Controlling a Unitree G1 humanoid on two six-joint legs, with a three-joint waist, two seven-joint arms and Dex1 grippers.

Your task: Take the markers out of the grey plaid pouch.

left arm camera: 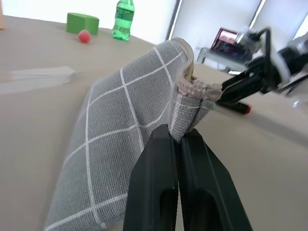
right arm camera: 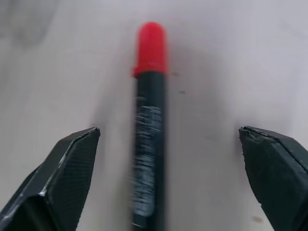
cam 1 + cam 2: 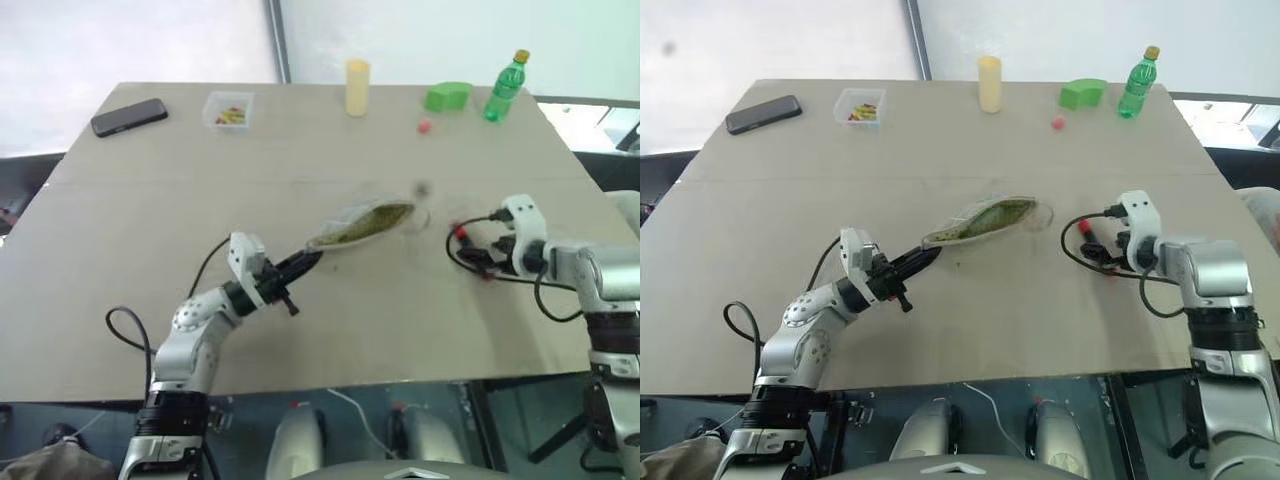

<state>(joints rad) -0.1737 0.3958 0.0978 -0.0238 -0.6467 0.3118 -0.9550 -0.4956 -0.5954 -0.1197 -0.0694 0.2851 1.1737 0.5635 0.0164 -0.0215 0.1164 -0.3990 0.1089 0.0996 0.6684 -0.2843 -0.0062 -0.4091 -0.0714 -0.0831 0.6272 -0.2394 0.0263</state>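
Print on the red marker (image 2: 148, 139) blurs unreadable between spread right fingers (image 2: 67, 178); left fingers (image 1: 159, 187) pinch the pouch (image 1: 125, 139).

Beige table (image 3: 150, 250); black phone (image 3: 129, 116), clear box (image 3: 228, 109), yellow cup (image 3: 357, 87), green block (image 3: 447, 96), red ball (image 3: 424, 126), green bottle (image 3: 505, 87), red-capped marker (image 2: 148, 130)

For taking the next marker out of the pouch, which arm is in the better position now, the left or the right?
Probably the right. The right gripper stands open, with the red marker lying free on the table between its fingers. The left gripper is shut on the edge of the grey plaid pouch, so it is busy.
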